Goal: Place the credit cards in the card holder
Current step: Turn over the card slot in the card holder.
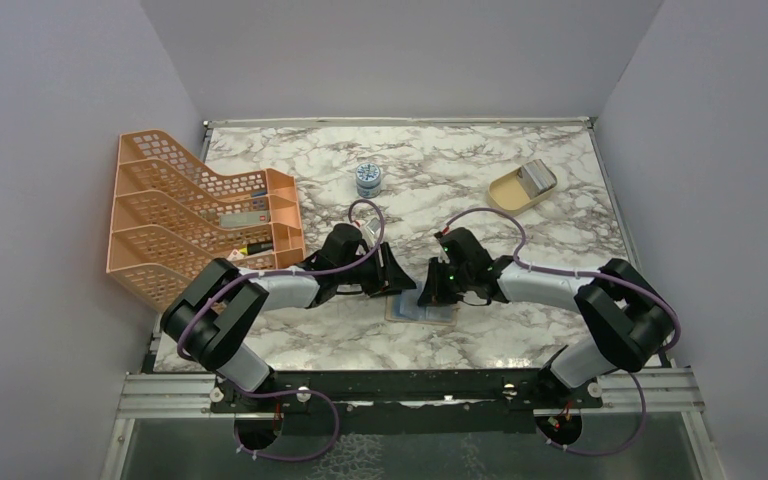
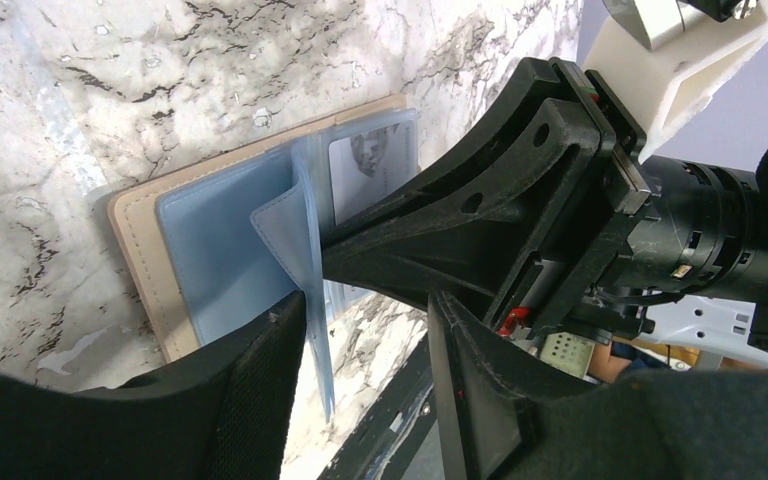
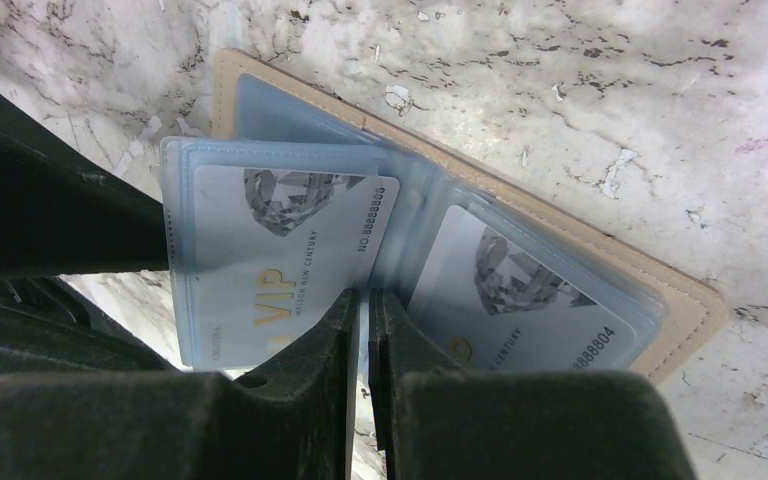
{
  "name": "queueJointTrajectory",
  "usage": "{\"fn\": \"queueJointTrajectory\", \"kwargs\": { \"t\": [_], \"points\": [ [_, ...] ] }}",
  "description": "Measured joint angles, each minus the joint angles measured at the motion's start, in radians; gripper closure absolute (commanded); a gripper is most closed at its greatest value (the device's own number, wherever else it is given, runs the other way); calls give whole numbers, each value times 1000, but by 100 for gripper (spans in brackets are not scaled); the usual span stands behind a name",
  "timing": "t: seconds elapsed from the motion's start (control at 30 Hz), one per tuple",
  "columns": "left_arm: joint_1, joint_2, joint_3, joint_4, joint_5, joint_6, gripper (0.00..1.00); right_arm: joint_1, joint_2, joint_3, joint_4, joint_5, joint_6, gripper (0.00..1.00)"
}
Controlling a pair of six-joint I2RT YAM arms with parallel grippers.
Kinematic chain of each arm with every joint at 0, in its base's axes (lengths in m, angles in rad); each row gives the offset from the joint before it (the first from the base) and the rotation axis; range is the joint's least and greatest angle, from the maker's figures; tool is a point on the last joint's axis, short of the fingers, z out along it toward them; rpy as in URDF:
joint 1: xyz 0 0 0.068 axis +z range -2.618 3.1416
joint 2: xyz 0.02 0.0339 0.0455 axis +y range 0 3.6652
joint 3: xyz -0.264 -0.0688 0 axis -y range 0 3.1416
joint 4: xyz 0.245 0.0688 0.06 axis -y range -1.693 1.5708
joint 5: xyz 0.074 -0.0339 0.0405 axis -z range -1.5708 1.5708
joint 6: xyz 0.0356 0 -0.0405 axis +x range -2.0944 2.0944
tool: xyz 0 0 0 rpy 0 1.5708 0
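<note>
The card holder [image 1: 423, 311] lies open on the marble table between my two grippers, tan outside [image 3: 672, 296] with pale blue pockets [image 2: 215, 250]. In the right wrist view one silvery card marked VIP [image 3: 280, 250] sits in a raised clear pocket leaf, and a second card [image 3: 520, 290] sits in the right-hand pocket. My right gripper [image 3: 363, 305] is shut on the edge of a pocket leaf. My left gripper [image 2: 365, 320] is open, with a blue leaf [image 2: 305, 270] standing against its left finger. In the top view the left gripper [image 1: 392, 280] and right gripper [image 1: 428, 287] almost touch.
An orange tiered file rack [image 1: 200, 220] stands at the left. A small round tin [image 1: 368, 179] sits at the back centre. A beige rounded dish [image 1: 522, 186] with something silvery in it sits at the back right. Grey walls close in on three sides.
</note>
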Motion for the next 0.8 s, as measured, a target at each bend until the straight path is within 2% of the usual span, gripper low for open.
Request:
{"fn": "queueJointTrajectory", "kwargs": {
  "t": [0.1, 0.23, 0.4, 0.6, 0.8],
  "points": [
    [0, 0, 0, 0, 0, -3, 60, 0, -2, 0, 0, -1, 0, 82],
    [0, 0, 0, 0, 0, -6, 60, 0, -27, 0, -16, -3, 0, 77],
    [-2, -7, 0, 4, 0, -8, 58, 0, -109, 8, -97, 57, -3, 75],
    [-33, -7, 6, 4, 0, -12, 55, 0, -237, 25, -198, 198, -4, 75],
    [-77, 6, 50, 4, 0, -15, 54, 0, -429, 25, -283, 319, -8, 74]
  ]
}}
